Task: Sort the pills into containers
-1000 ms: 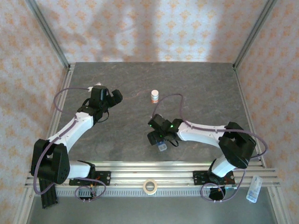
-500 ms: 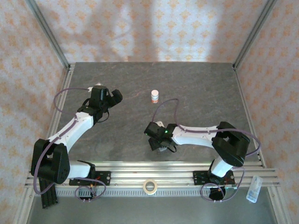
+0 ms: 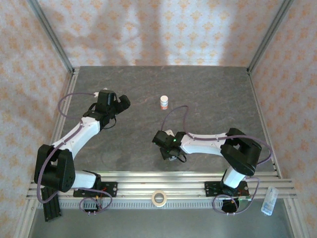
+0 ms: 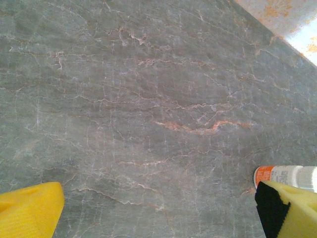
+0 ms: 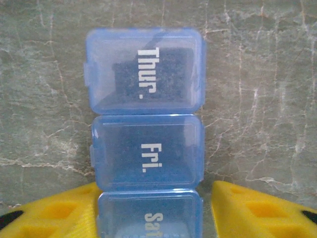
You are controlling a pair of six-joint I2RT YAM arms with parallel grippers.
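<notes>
Grey marbled bench [image 5: 257, 74] is seen under the blue weekday pill organiser [image 5: 146, 124]; its long axis runs straight away from the right hand [image 5: 153, 210], set narrow astride the Sat. end, seemingly unclamped; the left hand [image 4: 158, 208] is held wide, well apart.

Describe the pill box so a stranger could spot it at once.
On the grey table, find the right arm's claw. Between its jaws lies the pill box: a blue strip of lidded compartments. Unlike the white bottle behind, it is flat and printed Thur., Fri., Sat.
</notes>
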